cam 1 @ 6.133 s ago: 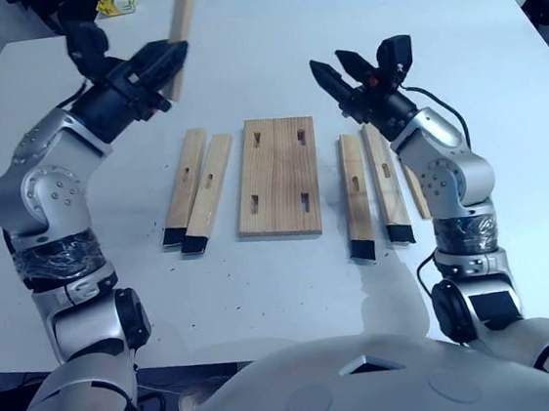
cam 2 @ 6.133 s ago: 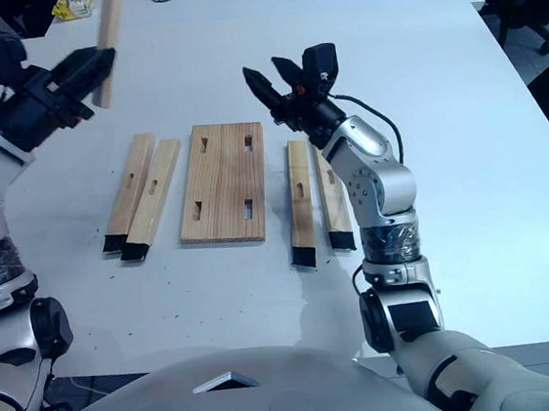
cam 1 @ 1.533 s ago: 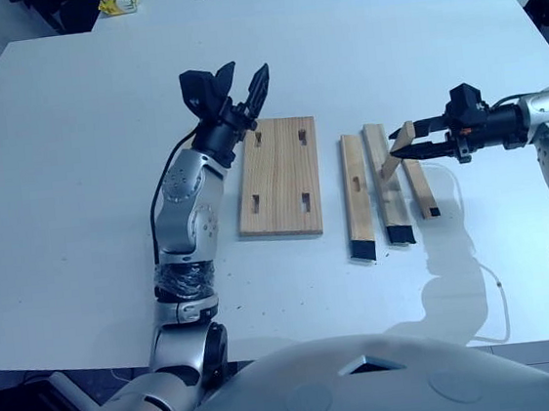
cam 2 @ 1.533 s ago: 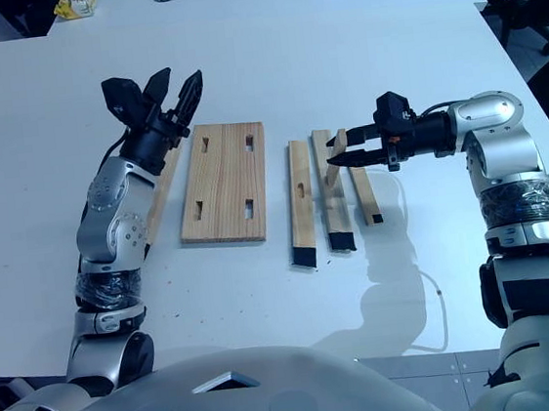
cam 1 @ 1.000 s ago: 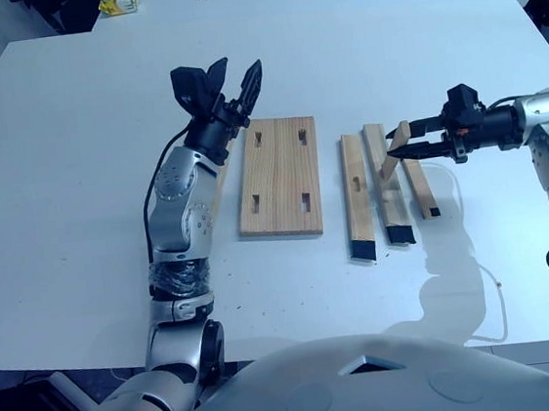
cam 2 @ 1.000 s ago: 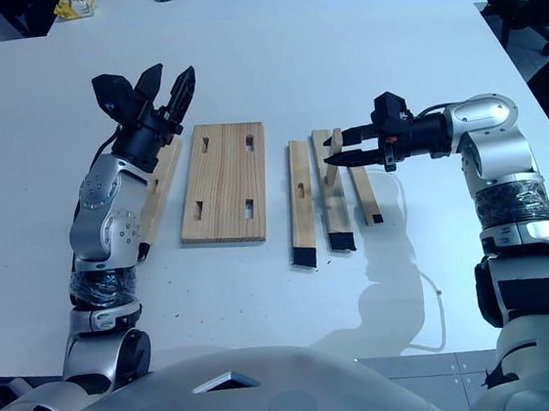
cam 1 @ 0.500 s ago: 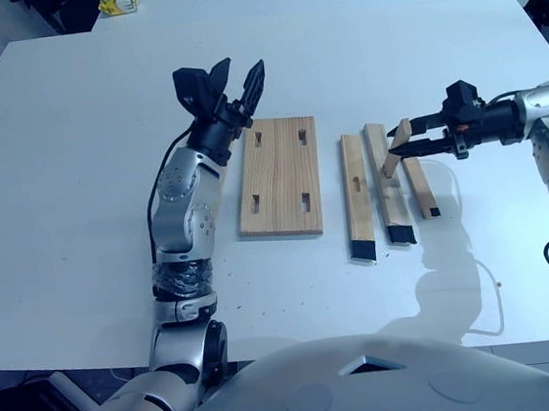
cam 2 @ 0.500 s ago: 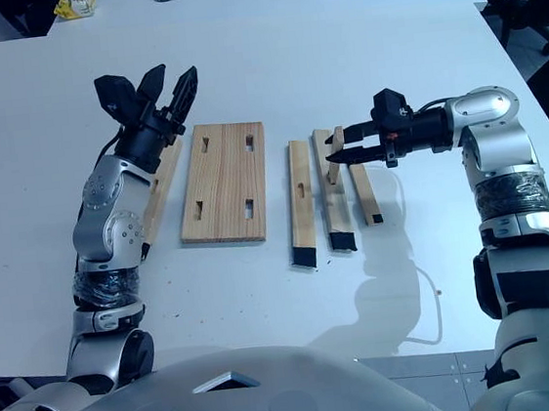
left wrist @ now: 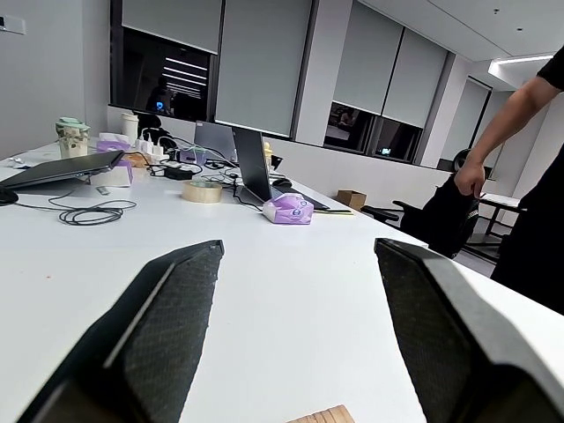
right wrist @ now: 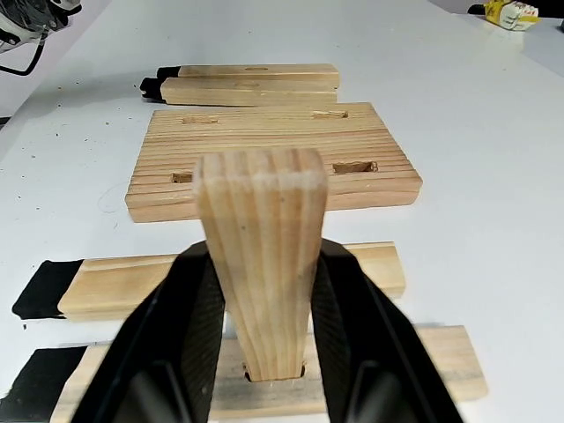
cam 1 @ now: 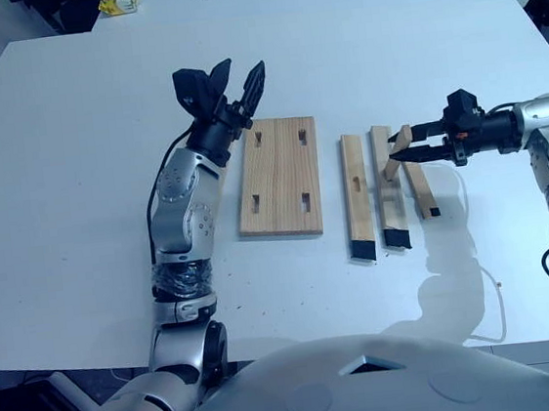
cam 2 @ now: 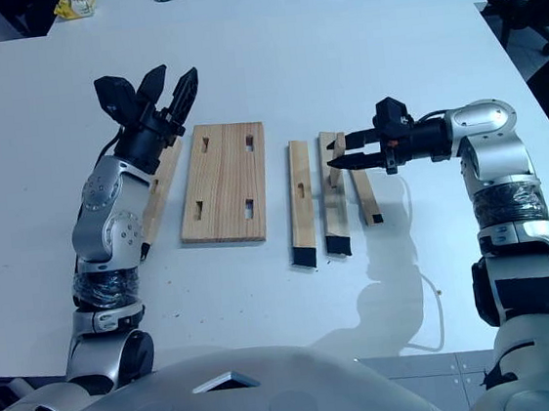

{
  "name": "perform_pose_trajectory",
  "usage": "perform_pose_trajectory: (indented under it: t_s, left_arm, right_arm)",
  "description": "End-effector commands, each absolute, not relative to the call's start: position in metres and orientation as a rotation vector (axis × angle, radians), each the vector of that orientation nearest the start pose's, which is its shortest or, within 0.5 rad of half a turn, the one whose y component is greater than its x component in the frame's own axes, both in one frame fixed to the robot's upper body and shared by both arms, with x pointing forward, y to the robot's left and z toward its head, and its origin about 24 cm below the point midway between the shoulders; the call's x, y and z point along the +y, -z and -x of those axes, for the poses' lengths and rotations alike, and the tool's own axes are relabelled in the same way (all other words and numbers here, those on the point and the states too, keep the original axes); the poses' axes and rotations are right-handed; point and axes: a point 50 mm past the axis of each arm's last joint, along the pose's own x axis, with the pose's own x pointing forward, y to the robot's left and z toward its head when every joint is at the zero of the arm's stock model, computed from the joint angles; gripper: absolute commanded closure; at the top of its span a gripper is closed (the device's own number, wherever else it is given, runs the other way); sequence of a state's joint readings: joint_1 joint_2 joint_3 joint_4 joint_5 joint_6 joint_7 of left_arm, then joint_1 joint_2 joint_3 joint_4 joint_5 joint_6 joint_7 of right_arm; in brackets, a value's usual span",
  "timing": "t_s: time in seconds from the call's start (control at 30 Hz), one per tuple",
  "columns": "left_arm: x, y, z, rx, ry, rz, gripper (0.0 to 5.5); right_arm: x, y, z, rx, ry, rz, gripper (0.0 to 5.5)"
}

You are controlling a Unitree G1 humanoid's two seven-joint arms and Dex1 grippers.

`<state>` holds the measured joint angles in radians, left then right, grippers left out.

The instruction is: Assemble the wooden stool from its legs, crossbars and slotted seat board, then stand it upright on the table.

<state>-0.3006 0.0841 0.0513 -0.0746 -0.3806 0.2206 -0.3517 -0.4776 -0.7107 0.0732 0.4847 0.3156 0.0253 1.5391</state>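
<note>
Left eye view, from your left: your left gripper [cam 1: 227, 78] hangs empty, fingers spread, above the table [cam 1: 66, 188] by the far left corner of the slotted seat board [cam 1: 278, 176], which lies flat. Next lie a first leg [cam 1: 355, 192] and a second leg [cam 1: 388, 193]. Your right gripper [cam 1: 403, 146] clamps a crossbar [right wrist: 262, 229], tilted, its lower end in the second leg's slot. A loose crossbar [cam 1: 418, 188] lies just beside.

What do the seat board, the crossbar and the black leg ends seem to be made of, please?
Seat board: pale, seemingly unfinished wood, with straight grain lines. Crossbar: same wood, curved end grain showing. Leg ends: matte black, paint or a cap; cannot tell which.
</note>
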Motion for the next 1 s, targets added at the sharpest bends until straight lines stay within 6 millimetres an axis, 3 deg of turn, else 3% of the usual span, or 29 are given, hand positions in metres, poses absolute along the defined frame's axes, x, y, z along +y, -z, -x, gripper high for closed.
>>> perform_pose_trajectory:
  t_s: [0.03,0.37,0.6,1.0]
  left_arm:
    - [0.132,-0.122,-0.298,-0.177,0.478,0.263,2.31]
    - [0.132,-0.122,-0.298,-0.166,0.496,0.257,2.31]
    - [0.134,-0.123,-0.298,-0.165,0.499,0.246,2.31]
    - [0.134,-0.124,-0.296,-0.160,0.503,0.245,2.31]
  right_arm:
    - [-0.239,-0.096,-0.283,0.318,-1.393,0.257,4.18]
    - [-0.242,-0.054,-0.265,0.423,-1.292,0.128,4.18]
    - [-0.246,-0.064,-0.262,0.329,-1.232,0.135,4.18]
    - [-0.264,-0.070,-0.257,0.366,-1.214,0.162,4.18]
